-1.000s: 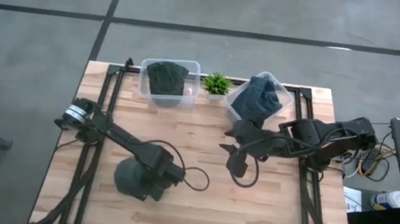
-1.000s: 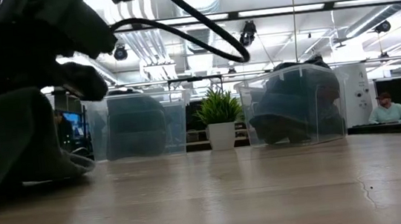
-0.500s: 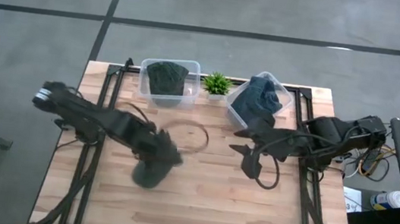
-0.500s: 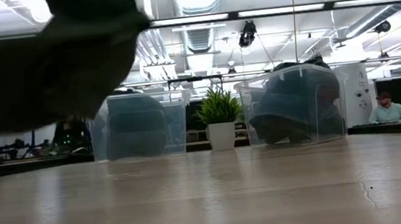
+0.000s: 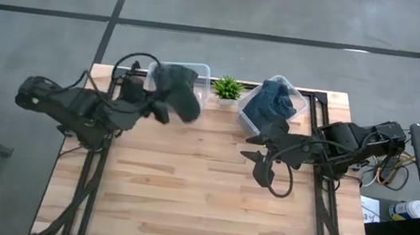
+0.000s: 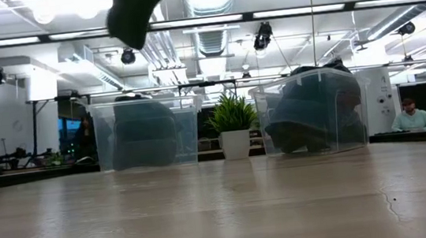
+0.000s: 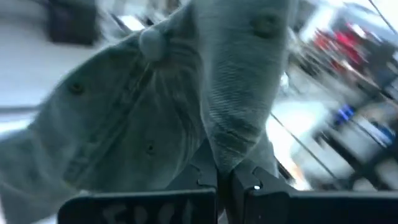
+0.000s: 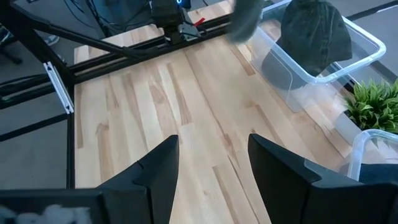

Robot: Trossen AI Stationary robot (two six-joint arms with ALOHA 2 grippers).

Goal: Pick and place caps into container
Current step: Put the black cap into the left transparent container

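You've got a grey concrete floor [image 5: 303, 13] under the rig, dark seam lines crossing it. Light wood plank surface [image 5: 184, 195] on a black frame. Low view: open industrial ceiling, strip lights [image 6: 289, 12], ducts [image 6: 213, 44], hanging cameras. Person [image 6: 412, 116] seated far right at a desk. Monitors glow at the left edge.

Two dark jointed arms — looping black cables, matte fingers [image 8: 161, 180]

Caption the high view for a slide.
Left gripper carries an olive cap over the left container; right gripper waits open.
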